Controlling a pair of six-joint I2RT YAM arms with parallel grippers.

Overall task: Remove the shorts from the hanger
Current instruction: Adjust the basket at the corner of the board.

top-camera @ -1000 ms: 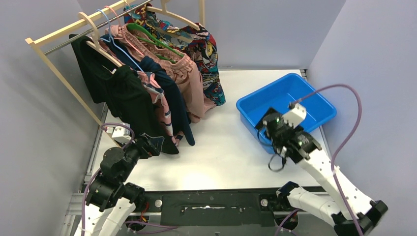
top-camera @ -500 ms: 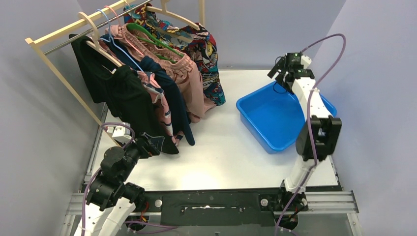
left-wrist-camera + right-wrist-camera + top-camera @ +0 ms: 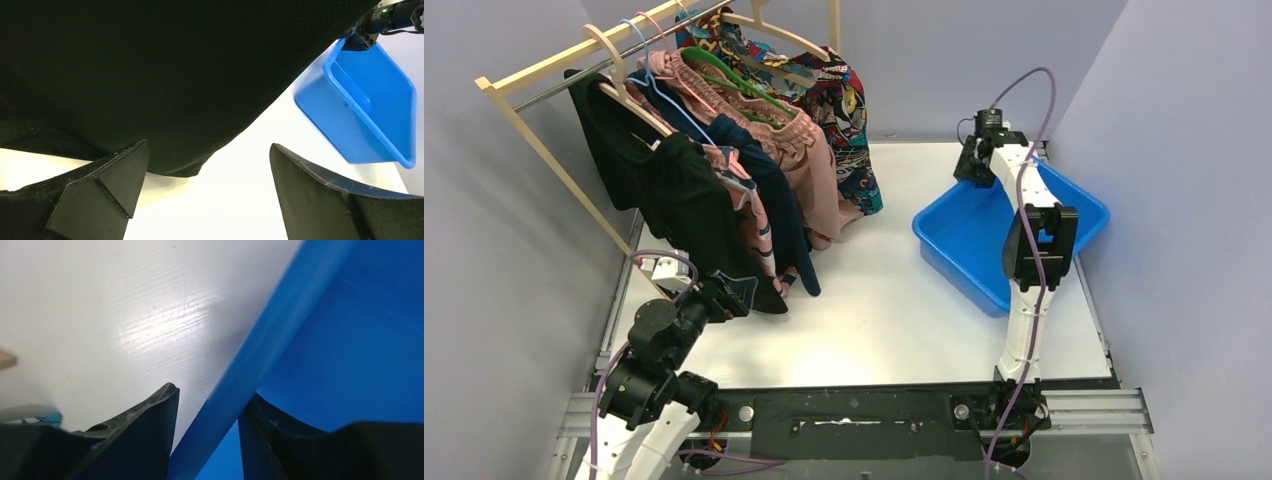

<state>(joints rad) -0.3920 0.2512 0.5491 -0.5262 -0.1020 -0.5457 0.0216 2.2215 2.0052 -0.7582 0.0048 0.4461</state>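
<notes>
Several shorts hang on hangers (image 3: pixel 612 42) from a wooden rack (image 3: pixel 534 75) at the back left: black (image 3: pixel 679 215), pink with navy print (image 3: pixel 756 228), navy (image 3: pixel 779 195), dusty pink (image 3: pixel 809 165) and comic print (image 3: pixel 852 125). My left gripper (image 3: pixel 739 293) stands open just below the black shorts' hem. In the left wrist view that black fabric (image 3: pixel 150 75) fills the top, above the open gripper (image 3: pixel 207 175), which holds nothing. My right gripper (image 3: pixel 972 165) is at the far left edge of the blue bin (image 3: pixel 964 240), its fingers closed either side of the rim (image 3: pixel 265 350).
The blue bin stands at the right of the white table (image 3: pixel 874 300) and looks empty. The rack's slanted leg (image 3: pixel 574 190) runs down beside my left arm. Grey walls close in the left, back and right.
My right arm swung from the near side of the bin to its far edge and closed its fingers on the rim. The bin shifted slightly. The left arm stayed still.
</notes>
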